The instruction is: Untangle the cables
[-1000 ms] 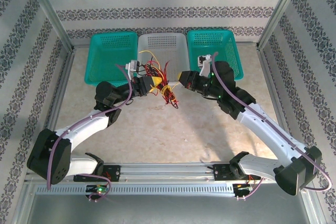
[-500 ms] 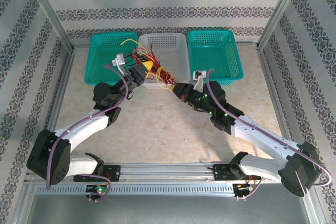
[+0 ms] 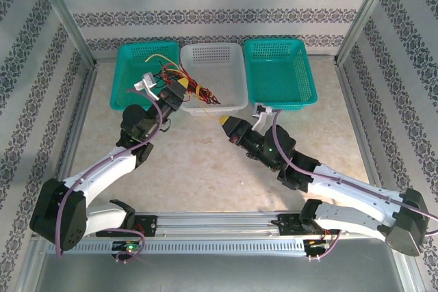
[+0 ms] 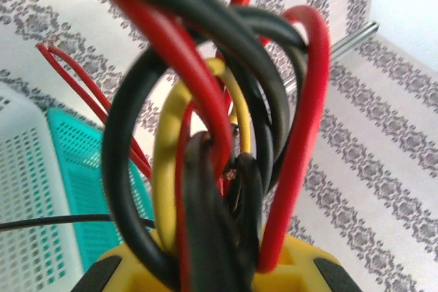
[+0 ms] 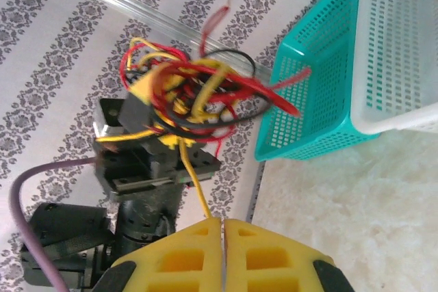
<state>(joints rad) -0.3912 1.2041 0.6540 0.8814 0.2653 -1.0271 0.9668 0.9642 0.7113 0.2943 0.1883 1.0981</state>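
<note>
A tangled bunch of red, black and yellow cables hangs from my left gripper, raised over the edge between the left teal basket and the white basket. Up close, thick loops of the cables are clamped in the yellow fingers of the left gripper. My right gripper is lower, in front of the white basket, shut on one yellow cable. That strand runs taut from the right gripper up to the bunch.
Three baskets stand in a row at the back; the right teal basket has nothing in it. Metal frame rails border the table on both sides. Bare tabletop lies between the arms.
My left gripper has carried the bunch back-left, toward the left teal basket. My right gripper has drawn toward the near side, pulling the yellow strand out of the bunch.
</note>
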